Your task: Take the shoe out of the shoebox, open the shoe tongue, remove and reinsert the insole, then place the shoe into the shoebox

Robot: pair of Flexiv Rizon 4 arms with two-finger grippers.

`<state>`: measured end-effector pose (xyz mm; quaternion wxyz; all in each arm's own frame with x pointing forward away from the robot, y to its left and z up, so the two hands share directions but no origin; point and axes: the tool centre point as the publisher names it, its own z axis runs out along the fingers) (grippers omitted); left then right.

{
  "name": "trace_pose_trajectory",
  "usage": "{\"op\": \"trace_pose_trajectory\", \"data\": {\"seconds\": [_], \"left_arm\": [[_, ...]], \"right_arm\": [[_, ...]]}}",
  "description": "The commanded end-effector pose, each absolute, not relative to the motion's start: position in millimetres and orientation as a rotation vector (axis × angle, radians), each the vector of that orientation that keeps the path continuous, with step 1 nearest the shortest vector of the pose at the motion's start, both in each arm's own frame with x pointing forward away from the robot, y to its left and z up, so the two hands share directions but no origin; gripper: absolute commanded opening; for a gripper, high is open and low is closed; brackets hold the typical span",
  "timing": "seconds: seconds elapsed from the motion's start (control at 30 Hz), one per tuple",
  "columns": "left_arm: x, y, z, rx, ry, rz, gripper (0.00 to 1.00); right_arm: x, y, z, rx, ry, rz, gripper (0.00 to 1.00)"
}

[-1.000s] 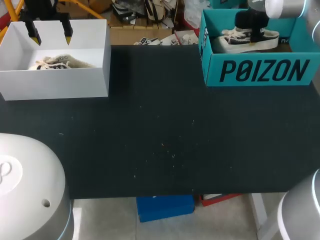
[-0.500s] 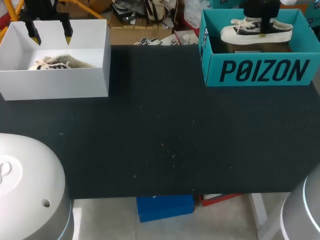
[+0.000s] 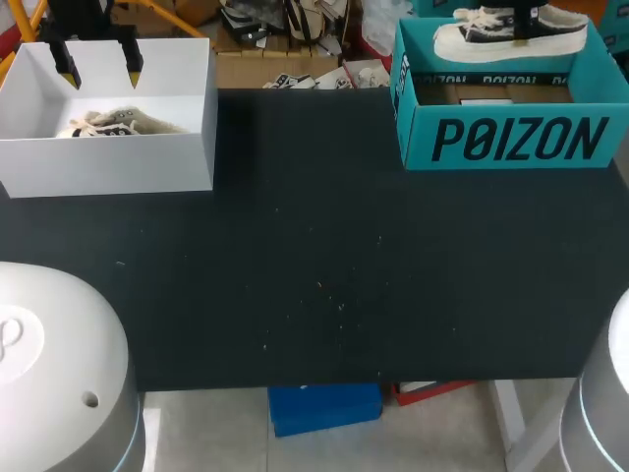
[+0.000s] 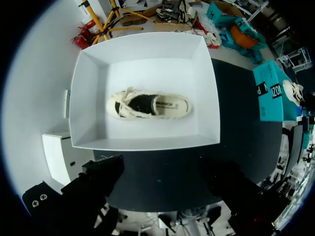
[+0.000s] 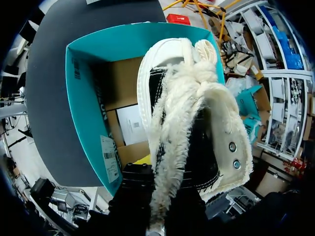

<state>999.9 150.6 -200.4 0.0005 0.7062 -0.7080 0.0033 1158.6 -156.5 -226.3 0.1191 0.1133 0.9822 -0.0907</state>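
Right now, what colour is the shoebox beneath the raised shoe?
The shoebox is teal with black lettering on its front, clearest in the head view.

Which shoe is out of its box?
The black-and-white shoe, up in the air above the teal shoebox; the cream shoe lies inside the white box.

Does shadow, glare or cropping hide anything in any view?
Head view: black-and-white canvas sneaker partly cropped at the frame edge above the teal cardboard shoebox. Left wrist view: white cardboard box evenly lit, no glare. Right wrist view: the sneaker, close up, blocks much of the shoebox.
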Motion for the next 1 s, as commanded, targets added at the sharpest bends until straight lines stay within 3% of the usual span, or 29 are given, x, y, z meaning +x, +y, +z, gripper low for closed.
{"op": "trace_pose_trajectory", "data": {"seconds": [0.03,0.33,1.0], "left_arm": [[1000,151,-200,2.219,-2.223,0.006,1.00],[1000,151,-200,2.219,-2.223,0.006,1.00],[1000,151,-200,2.219,-2.223,0.006,1.00]], "right_arm": [[1090,-126,-142,0.322,2.730,-0.307,0.00],[1006,-73,-119,0.278,2.672,-0.284,0.00],[880,92,-170,0.318,2.587,-0.154,0.00]]}}
